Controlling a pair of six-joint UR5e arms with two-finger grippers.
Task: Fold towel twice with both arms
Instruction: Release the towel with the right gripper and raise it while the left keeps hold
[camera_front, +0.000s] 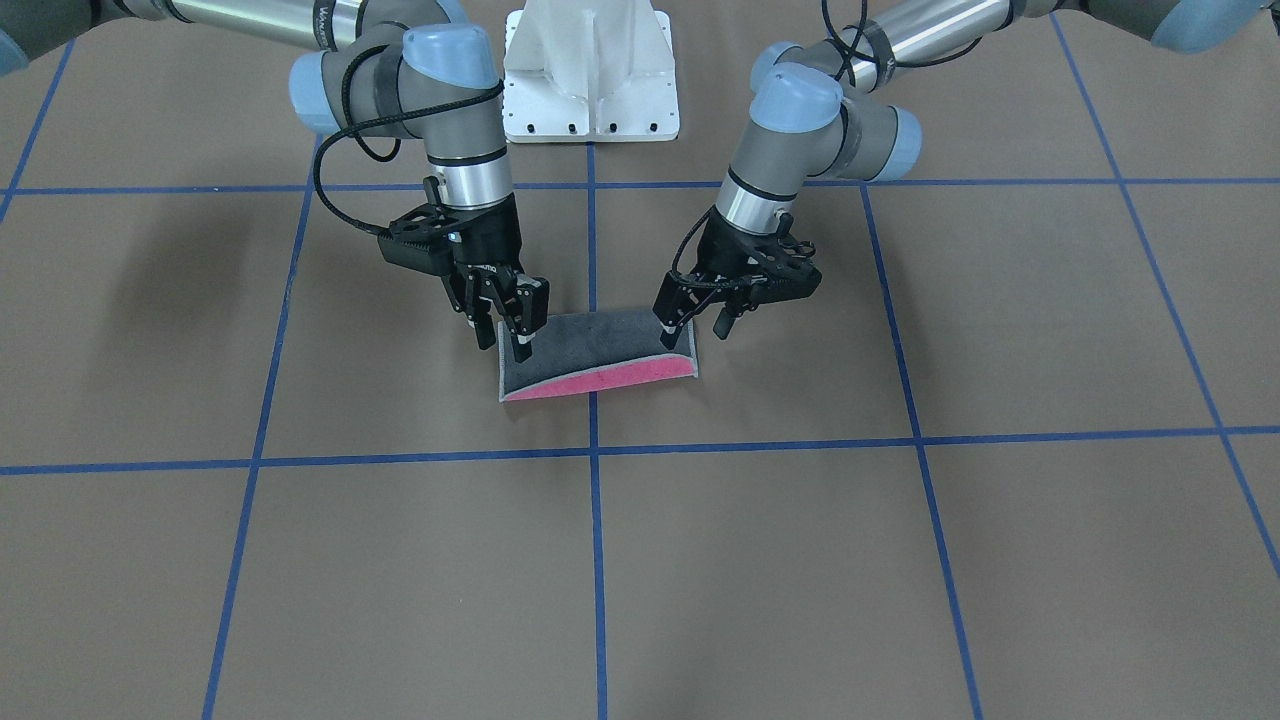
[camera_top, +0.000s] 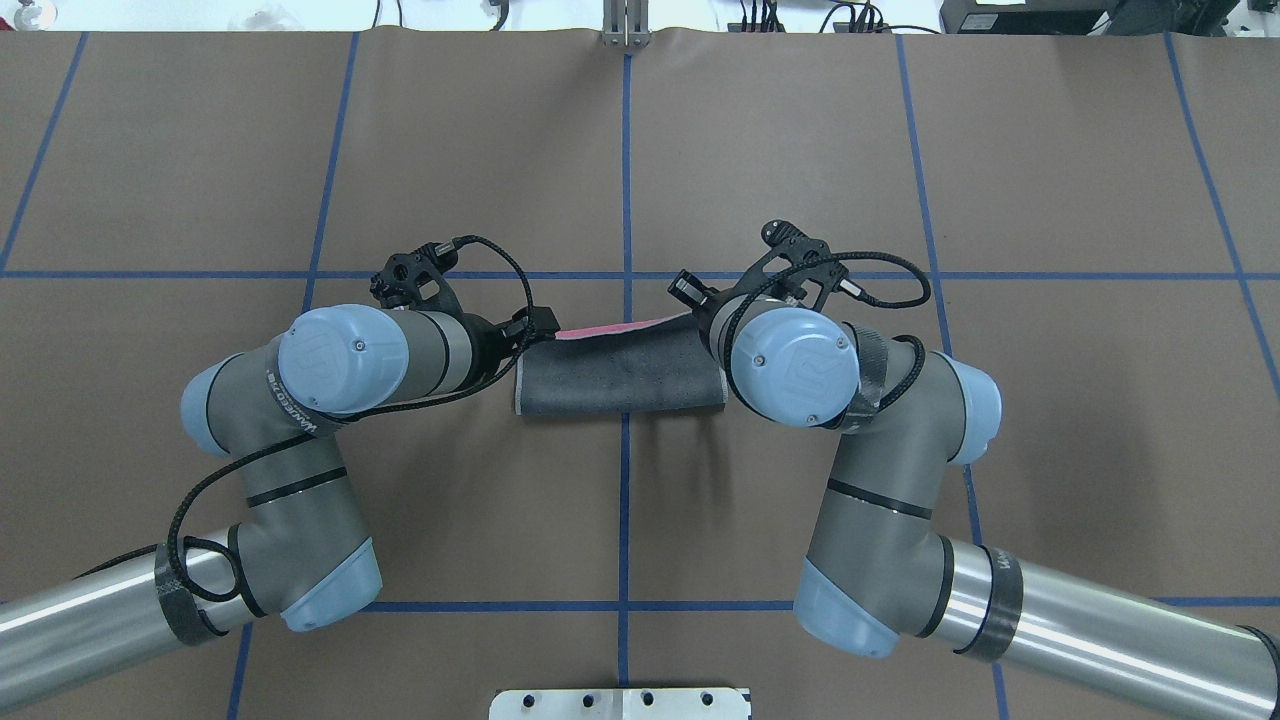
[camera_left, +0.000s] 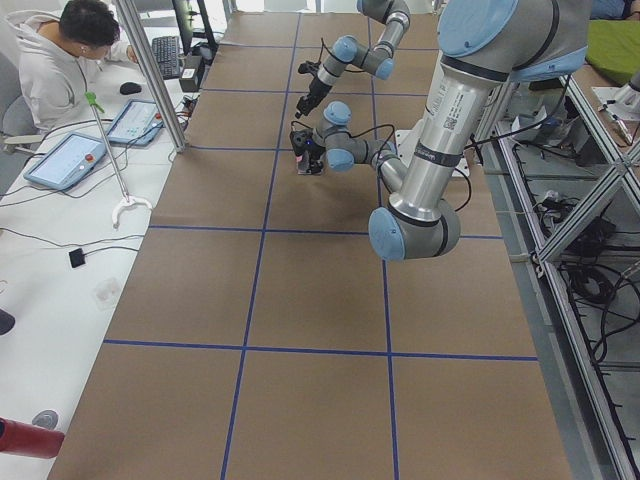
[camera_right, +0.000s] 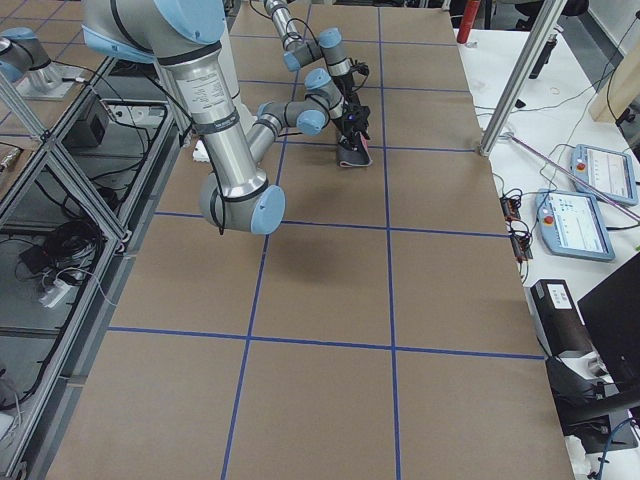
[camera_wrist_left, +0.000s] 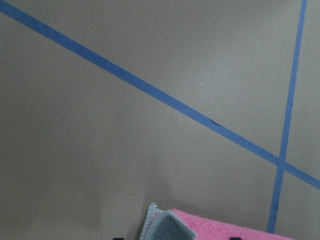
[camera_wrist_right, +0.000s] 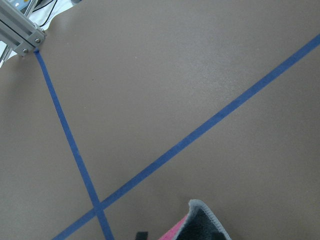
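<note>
The towel (camera_front: 590, 350) lies folded in half at the table's middle, dark grey face up. A pink-red strip of the inner face shows along the edge away from the robot. It also shows in the overhead view (camera_top: 620, 375). My left gripper (camera_front: 694, 332) stands over one far corner with its fingers apart, astride the slightly raised top layer. My right gripper (camera_front: 505, 348) stands over the other far corner, fingers apart too. Each wrist view shows a curled towel corner (camera_wrist_left: 165, 225) (camera_wrist_right: 202, 222) at its bottom edge.
The white pedestal base (camera_front: 590, 90) stands behind the towel on the robot's side. Blue tape lines (camera_front: 593, 520) cross the brown table. A seated operator (camera_left: 70, 50) and tablets are at a side desk; a metal post (camera_left: 150, 70) stands at that table edge.
</note>
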